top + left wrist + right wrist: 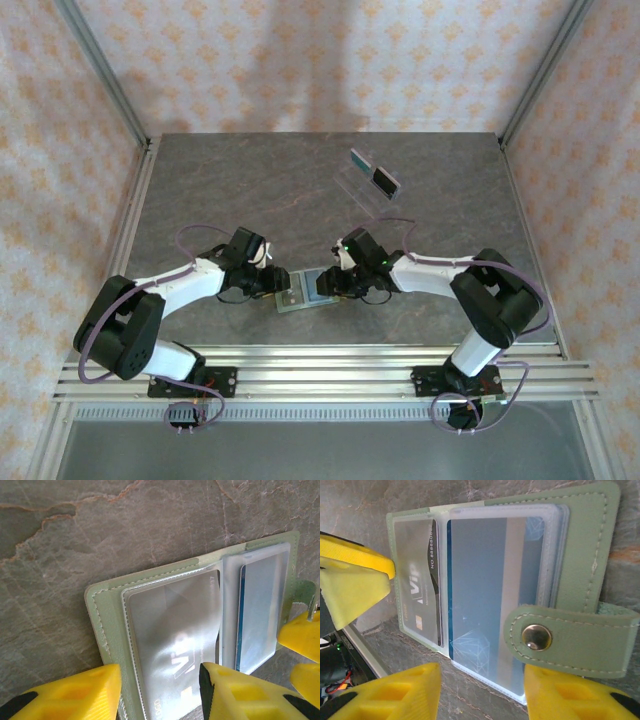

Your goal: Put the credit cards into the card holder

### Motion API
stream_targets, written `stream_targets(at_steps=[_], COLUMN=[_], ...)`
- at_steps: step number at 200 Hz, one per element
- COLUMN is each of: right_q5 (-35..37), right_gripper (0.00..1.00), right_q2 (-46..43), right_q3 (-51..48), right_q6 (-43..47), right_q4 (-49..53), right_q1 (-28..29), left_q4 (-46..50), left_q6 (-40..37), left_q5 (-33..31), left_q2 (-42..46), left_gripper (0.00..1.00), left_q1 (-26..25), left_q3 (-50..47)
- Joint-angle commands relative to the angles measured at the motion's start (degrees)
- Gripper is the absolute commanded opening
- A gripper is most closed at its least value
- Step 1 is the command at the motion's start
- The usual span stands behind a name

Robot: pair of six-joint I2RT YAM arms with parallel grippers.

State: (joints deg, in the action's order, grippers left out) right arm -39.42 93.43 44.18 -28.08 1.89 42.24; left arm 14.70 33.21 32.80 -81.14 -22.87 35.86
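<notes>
Though the card holder (pixel 298 298) is lying open on the table (pixel 200 190) right between my wrists in the overhead view, I am crowding it from both sides. My left gripper (pixel 272 283) is hovering at its left edge and my right gripper (pixel 336 284) at its right, near enough that I am risking a knock between the two sets of fingers. Well apart, toward the far side, a clear stand (pixel 368 185) is propping up two more cards (pixel 383 180), which I judge are waiting for pockets. Through the left wrist camera, my left fingers (pixel 75 695) are standing spread and pinching nothing, straddling the page where a dark card (pixel 180 650) is sitting under a cloudy sleeve. If I am pressing down off-centre here, the cover could be skidding on the smooth stone or folding shut. Through the right wrist camera, my right fingers (pixel 570 695) are spread too and empty, at the near edge of the page carrying a blue card (pixel 490 580), with the snap tab (pixel 570 640) lying loose just beside one fingertip. I am worrying that a finger could be snagging that tab and dragging the whole holder. It could also be nudging the blue card out of its sleeve, since I cannot tell whether it is fully seated.
</notes>
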Motion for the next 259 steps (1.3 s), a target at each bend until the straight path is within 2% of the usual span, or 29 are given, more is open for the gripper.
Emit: stream_targets(at_steps=[1,55,108,152,259], right_q5=[-0.4,2.2,1.2,4.8,-0.9], right_gripper=[0.52,0.52,0.51,0.55,0.46], right_q2=[1.0,-0.2,0.8,-1.2,2.0], right_q3=[-0.2,-1.5,-1.8,0.0,0.2], right_q6=[-0.6,-1.1,-1.9,0.3,-1.8], right_q4=[-1.2,0.2,-0.8,4.7,-0.7], right_q1=[0.0,0.0,0.0,0.0,0.5], left_q4=[-1.0,-0.1,0.3,0.7,-0.4], left_q6=[0.8,0.5,0.2,0.0,0.2], left_q5=[0.9,0.8,0.9,0.7,1.3], left_q2=[0.6,0.8,0.5,0.6,-0.6], left_gripper=[0.46,0.46,0.46,0.46,0.46], left_q1=[0.3,0.3,0.3,0.3,0.3], left_q3=[-0.7,-0.7,0.0,-0.1,-0.5])
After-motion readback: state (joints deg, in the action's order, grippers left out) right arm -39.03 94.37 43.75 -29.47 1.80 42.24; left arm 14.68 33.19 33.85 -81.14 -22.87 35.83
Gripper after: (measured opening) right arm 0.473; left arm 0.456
